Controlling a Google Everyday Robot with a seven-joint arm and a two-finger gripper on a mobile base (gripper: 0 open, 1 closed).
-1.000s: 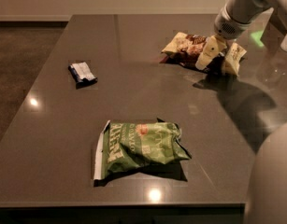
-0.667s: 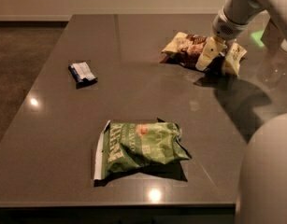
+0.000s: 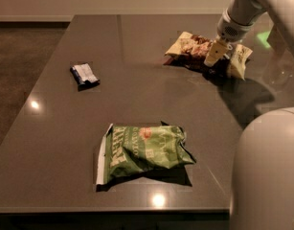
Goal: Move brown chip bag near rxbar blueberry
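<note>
The brown chip bag [image 3: 192, 48] lies at the far right of the dark table, with cream-yellow ends and a dark brown middle. My gripper [image 3: 218, 57] reaches down from the upper right onto the bag's right half and touches it. The bag's middle is partly hidden behind the gripper. The rxbar blueberry [image 3: 84, 74], a small dark blue wrapper with a white patch, lies flat at the table's left side, far from the bag.
A green chip bag [image 3: 141, 150] lies near the table's front edge. The table [image 3: 151, 97] is dark grey with its left edge beside brown floor. My own pale body [image 3: 266, 171] fills the lower right corner.
The gripper and the brown chip bag stay about where they were. My pale body takes up more of the lower right corner.
</note>
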